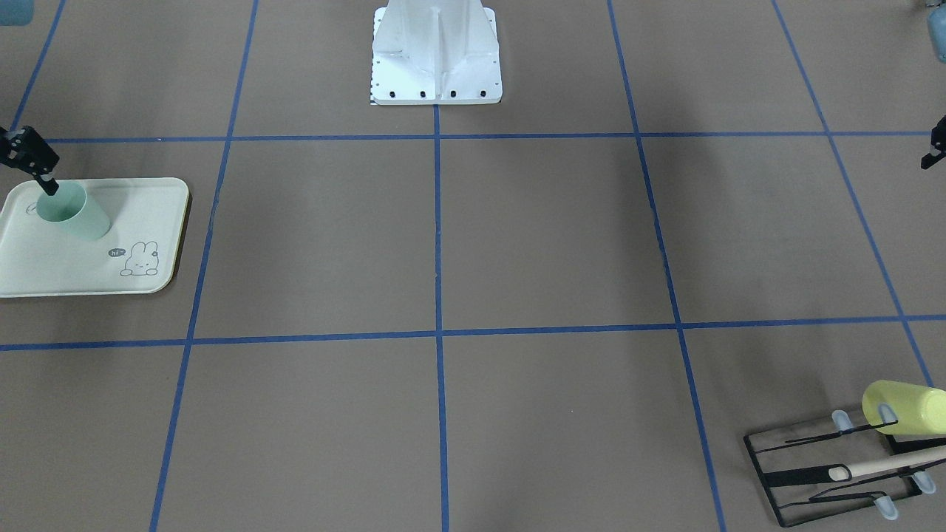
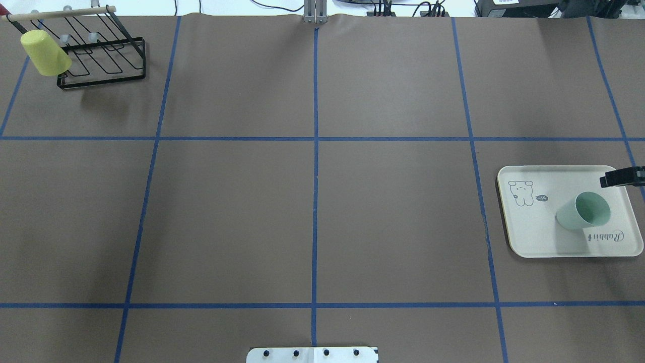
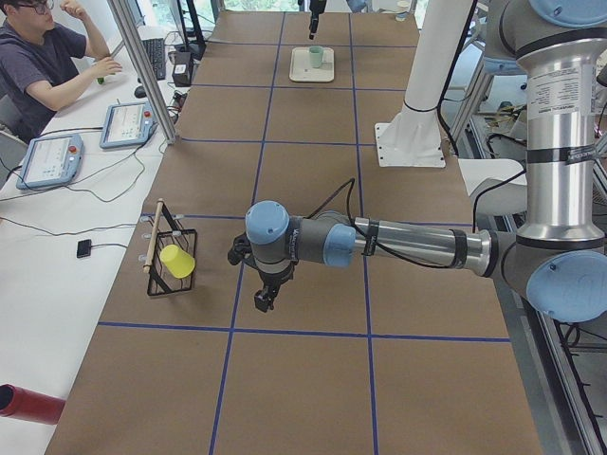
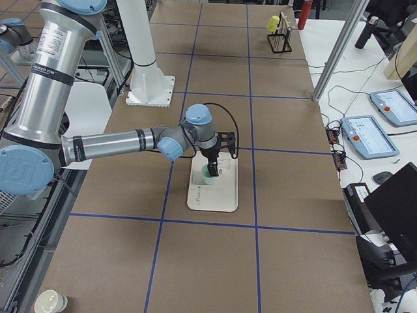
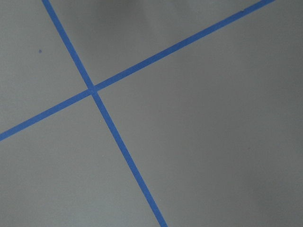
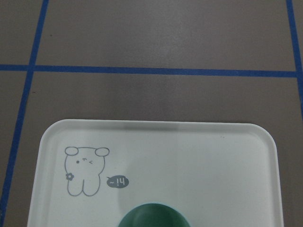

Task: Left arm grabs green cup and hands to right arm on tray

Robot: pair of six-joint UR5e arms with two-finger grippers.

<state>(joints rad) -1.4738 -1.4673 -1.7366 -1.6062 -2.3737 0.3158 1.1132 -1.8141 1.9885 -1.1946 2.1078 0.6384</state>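
The pale green cup (image 1: 77, 210) (image 2: 584, 212) stands upright on the cream tray (image 1: 74, 266) (image 2: 534, 232), mouth up. My right gripper (image 1: 49, 188) (image 2: 604, 180) hangs just over the cup's rim at the tray's outer side. Only one dark finger shows, so whether it is open is unclear. The right wrist view holds the tray (image 6: 189, 156) and the cup's rim (image 6: 154, 217) at the bottom edge, with no fingers showing. My left gripper (image 1: 930, 159) (image 3: 262, 303) hovers over bare table near the rack and far from the cup, its fingers too small to read.
A black wire rack (image 2: 101, 55) with a wooden rod stands at the far left corner, and a yellow-green cup (image 2: 45, 53) hangs on it. The white robot base (image 1: 436, 59) sits at mid table edge. A person (image 3: 47, 57) sits at the side bench.
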